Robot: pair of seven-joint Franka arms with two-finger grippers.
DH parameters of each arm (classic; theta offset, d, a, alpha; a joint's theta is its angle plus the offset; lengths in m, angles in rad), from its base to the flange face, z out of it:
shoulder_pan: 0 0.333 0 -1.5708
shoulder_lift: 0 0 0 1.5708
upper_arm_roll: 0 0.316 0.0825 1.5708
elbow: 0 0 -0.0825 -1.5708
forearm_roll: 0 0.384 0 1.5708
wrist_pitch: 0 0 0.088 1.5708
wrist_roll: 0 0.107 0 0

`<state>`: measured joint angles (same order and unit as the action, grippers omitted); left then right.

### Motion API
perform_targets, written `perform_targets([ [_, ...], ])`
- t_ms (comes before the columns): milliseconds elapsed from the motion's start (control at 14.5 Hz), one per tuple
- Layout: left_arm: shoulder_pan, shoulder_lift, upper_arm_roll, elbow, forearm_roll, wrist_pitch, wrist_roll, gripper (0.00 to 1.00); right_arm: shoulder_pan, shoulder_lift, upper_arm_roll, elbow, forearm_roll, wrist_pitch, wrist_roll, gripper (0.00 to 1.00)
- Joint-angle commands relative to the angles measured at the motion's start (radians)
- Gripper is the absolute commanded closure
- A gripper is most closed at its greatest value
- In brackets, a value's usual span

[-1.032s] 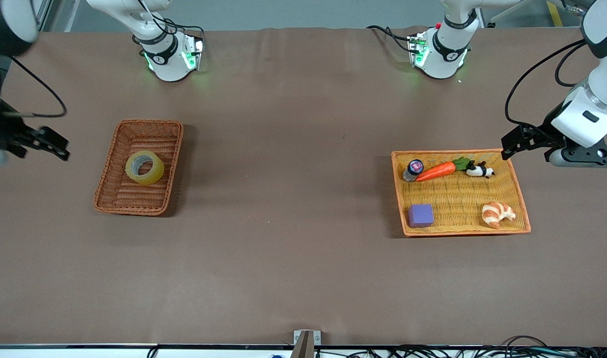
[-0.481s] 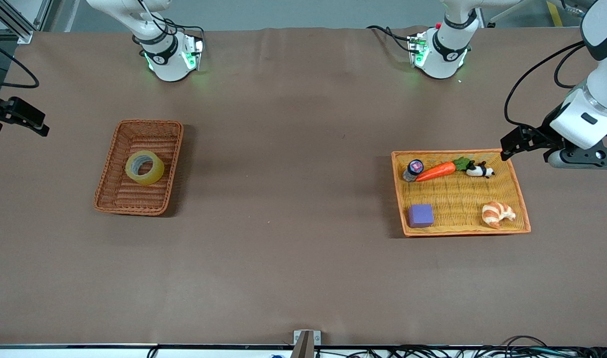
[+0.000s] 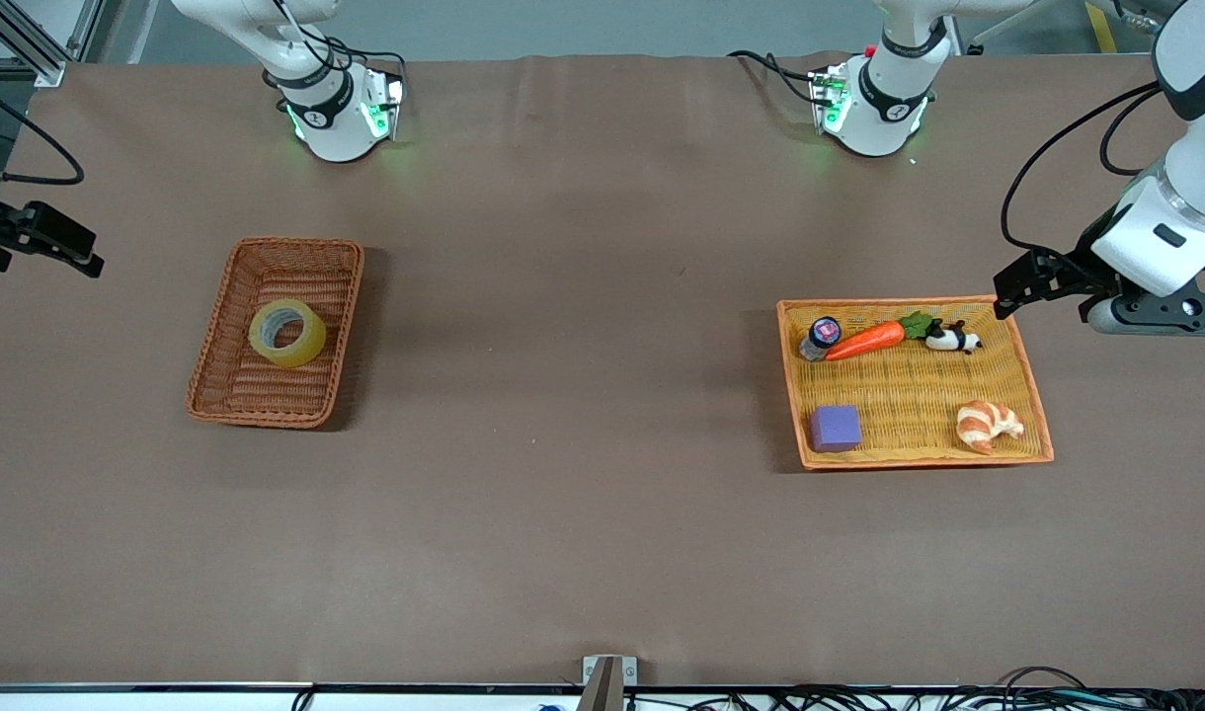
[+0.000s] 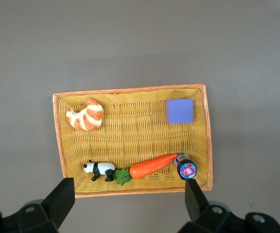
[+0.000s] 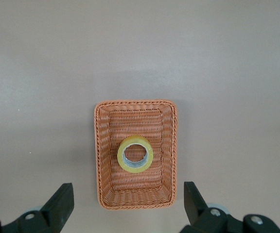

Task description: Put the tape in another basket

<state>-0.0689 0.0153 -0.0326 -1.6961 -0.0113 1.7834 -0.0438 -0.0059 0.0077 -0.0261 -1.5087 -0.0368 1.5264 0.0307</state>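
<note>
The tape (image 3: 287,334), a yellowish ring with a grey core, lies flat in the reddish-brown wicker basket (image 3: 219,370) toward the right arm's end of the table. The right wrist view shows the tape (image 5: 135,154) in the basket (image 5: 103,145) far below. My right gripper (image 3: 67,247) hangs high up at that end, open and empty (image 5: 125,199). My left gripper (image 3: 1009,286) hangs high by the orange-yellow tray (image 3: 919,454), open and empty (image 4: 129,193).
The tray (image 4: 130,143) holds a purple cube (image 3: 836,428), a croissant (image 3: 989,424), a carrot (image 3: 867,339), a toy panda (image 3: 952,339) and a small bottle (image 3: 820,336). Brown tabletop lies between the basket and the tray.
My right gripper has risen and drawn back toward the right arm's end of the table. My left gripper has not moved. The tape and baskets have not moved.
</note>
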Motion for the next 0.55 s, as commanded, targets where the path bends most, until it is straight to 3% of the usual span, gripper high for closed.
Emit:
perform_targets([
  [0,-0.008,0.008,0.007,0.024,0.004,-0.007,0.013,0.00,-0.014,0.009,0.011,0.016,0.031,-0.003,-0.011,0.00],
  [344,-0.009,0.017,0.007,0.094,0.001,-0.022,0.010,0.00,-0.016,0.009,0.009,0.015,0.031,0.009,-0.071,0.00],
  [481,-0.008,0.012,0.008,0.186,0.002,-0.154,0.015,0.00,-0.016,0.009,0.009,0.015,0.031,0.009,-0.069,0.00],
])
